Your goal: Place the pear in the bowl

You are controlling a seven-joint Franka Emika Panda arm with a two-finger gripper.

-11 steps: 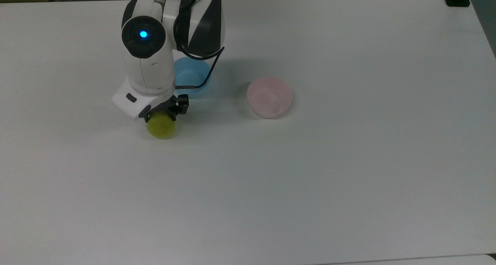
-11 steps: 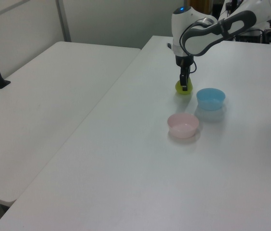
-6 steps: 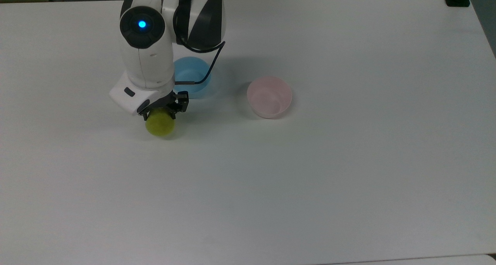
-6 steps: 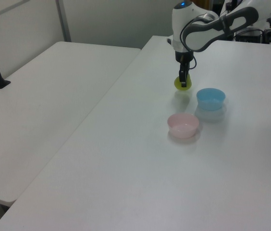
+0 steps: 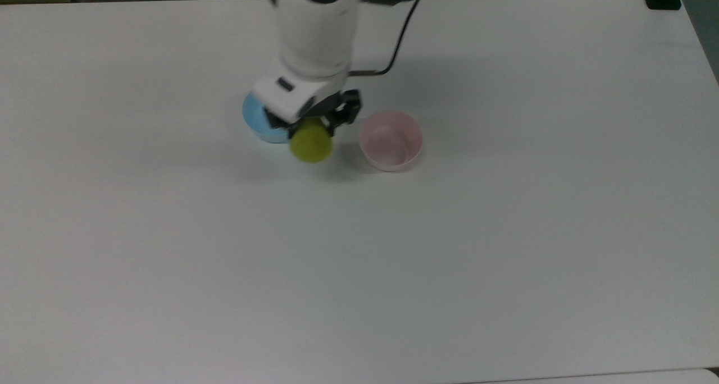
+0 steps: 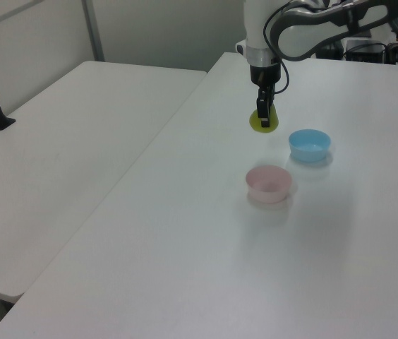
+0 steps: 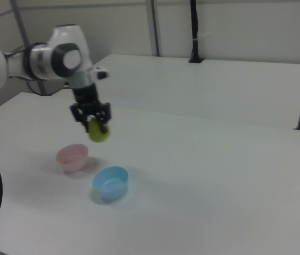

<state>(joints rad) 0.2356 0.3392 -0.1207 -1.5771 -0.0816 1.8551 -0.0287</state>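
White worktable [image 5: 505,260], second white table [image 7: 235,79] beside it, pale partition wall [image 7: 235,26], black clamped pole [image 7: 194,32]

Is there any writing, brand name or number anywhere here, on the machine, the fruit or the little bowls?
No readable text anywhere.
The arm's white casing: no lettering to read.
The pear, held in the pincer: no sticker or mark.
The pink bowl and the blue bowl: plain sides.
The table: bare white.

The pink bowl [image 5: 391,140] and the blue bowl [image 7: 110,183] look like smooth, matt plastic. The table [image 5: 449,260] is smooth matt white. The arm's [image 5: 314,30] shell is glossy white plastic.
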